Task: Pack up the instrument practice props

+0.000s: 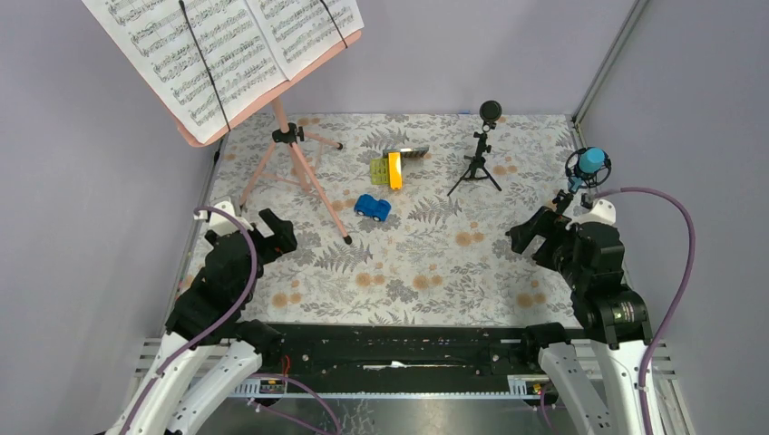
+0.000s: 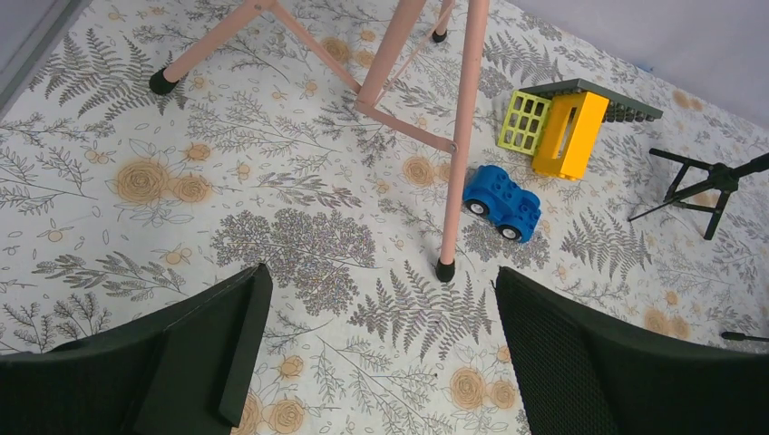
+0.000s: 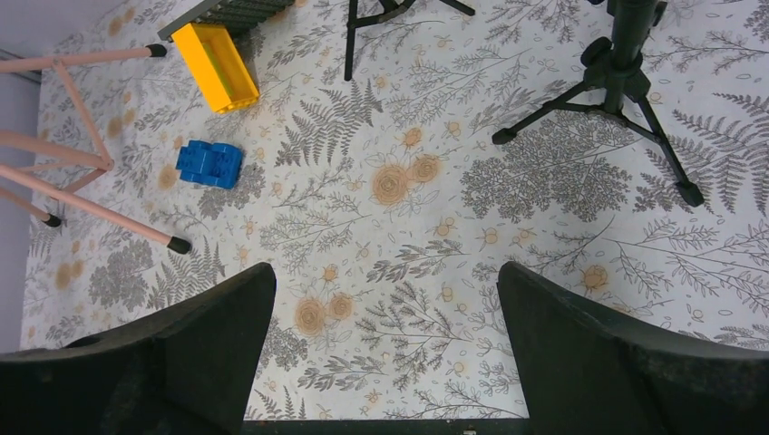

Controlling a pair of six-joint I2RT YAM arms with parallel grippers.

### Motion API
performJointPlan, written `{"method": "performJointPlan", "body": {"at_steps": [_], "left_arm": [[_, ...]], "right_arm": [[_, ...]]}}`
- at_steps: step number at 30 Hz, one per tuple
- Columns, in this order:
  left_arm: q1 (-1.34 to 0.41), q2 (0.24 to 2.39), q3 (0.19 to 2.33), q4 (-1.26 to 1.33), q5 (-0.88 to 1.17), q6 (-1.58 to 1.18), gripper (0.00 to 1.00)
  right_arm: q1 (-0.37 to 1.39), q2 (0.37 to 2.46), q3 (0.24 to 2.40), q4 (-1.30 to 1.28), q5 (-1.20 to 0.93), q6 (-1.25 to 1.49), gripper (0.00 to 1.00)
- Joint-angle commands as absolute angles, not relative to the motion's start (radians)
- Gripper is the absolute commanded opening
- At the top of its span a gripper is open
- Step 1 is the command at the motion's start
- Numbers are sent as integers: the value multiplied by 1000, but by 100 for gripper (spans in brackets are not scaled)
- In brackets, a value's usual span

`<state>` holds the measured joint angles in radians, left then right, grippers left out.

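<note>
**While the left tool [image 2: 379,276] and right tool [image 3: 385,272] are held spread, the props are seen standing on the desk [image 1: 426,272]**

Where the desk reaches its far left, a pink music stand [image 1: 295,163] is set on tripod legs, with white sheet-music pages [image 1: 218,45] laid open on top. A black mic [image 1: 490,111] is mounted on a small black tripod [image 1: 476,168] near the far edge. A blue mic [image 1: 591,161] is placed at the far right, just beyond the right tool. Between stand and black mic, a blue toy car [image 1: 373,207] and a yellow-green block [image 1: 390,169] are found.
</note>
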<state>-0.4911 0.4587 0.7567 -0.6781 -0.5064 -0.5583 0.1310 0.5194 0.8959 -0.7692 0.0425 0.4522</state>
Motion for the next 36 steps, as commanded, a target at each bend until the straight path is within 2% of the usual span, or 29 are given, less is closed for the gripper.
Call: {"method": "performJointPlan", "body": {"at_steps": [1, 11, 17, 20, 25, 30, 36], "left_arm": [[-494, 426, 755, -633, -549, -566, 99], [-494, 371, 733, -633, -591, -592, 99], [-492, 387, 699, -566, -664, -611, 99], [-493, 412, 651, -377, -655, -581, 99], [-492, 535, 539, 97, -636, -491, 99], [-465, 696, 424, 571, -506, -328, 99], [-317, 904, 419, 898, -232, -232, 99]], "right_arm": [[133, 530, 920, -713, -22, 438, 100], [134, 527, 797, -394, -329, 472, 100], [134, 536, 751, -319, -382, 501, 100], [134, 524, 735, -313, -394, 501, 100], [134, 495, 721, -315, -422, 504, 100], [134, 492, 740, -373, -453, 476, 100], [135, 488, 765, -450, -456, 429, 100]]}}
